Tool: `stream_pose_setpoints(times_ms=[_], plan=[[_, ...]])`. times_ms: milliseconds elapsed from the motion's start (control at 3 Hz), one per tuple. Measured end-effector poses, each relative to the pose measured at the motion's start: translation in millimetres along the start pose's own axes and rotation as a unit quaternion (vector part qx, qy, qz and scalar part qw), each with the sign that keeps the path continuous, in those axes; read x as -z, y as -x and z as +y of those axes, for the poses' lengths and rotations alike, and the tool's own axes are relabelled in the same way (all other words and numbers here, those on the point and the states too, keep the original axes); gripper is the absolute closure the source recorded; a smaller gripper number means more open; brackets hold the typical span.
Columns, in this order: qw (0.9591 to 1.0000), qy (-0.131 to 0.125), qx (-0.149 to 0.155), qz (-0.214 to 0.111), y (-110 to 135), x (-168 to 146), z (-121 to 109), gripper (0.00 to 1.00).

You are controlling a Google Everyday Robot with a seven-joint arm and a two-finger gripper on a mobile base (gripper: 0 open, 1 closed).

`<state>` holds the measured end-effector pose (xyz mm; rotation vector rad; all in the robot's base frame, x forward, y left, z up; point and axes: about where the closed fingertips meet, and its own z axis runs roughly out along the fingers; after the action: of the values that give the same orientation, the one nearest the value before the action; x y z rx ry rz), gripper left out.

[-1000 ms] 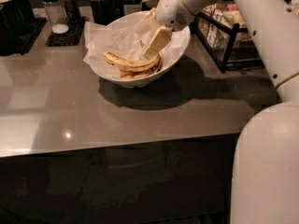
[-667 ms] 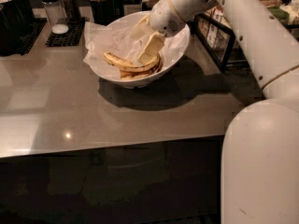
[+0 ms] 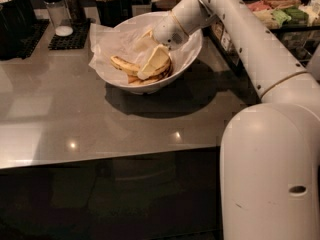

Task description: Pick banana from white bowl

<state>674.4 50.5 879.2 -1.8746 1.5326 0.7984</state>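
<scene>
The white bowl [image 3: 192,54], lined with crinkled white paper, stands on the grey counter in the camera view. A few bananas lie in it. The speckled yellow banana [image 3: 124,64] with dark ends lies across the top of the pile. My gripper [image 3: 153,62] reaches down into the bowl from the upper right. Its pale tip lies over the right part of that banana and hides part of the fruit beneath it. The white arm [image 3: 240,29] runs from the bowl to the right edge.
Glass shakers [image 3: 59,15] on a black mat [image 3: 70,39] and a dark cup of wooden sticks [image 3: 107,1] stand behind the bowl. A wire rack of snack packets [image 3: 280,9] stands at the back right. The counter's front edge [image 3: 110,156] runs across the middle.
My gripper has moved down and to the left, deeper into the bowl and onto the banana pile. The bowl and bananas have not shifted.
</scene>
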Motion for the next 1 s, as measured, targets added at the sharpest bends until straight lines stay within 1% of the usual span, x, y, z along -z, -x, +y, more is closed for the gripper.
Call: stream_pose_setpoints(times_ms=[333,667,1000], plan=[[0.9999,0.010,-0.009,-0.009,-5.7,-10.6,-0.5,0.26],[0.9998,0.013,-0.010,-0.011,-6.1,-13.0,0.0,0.45],[0.9998,0.014,-0.009,-0.012,-5.6,-13.2,0.6,0.68]])
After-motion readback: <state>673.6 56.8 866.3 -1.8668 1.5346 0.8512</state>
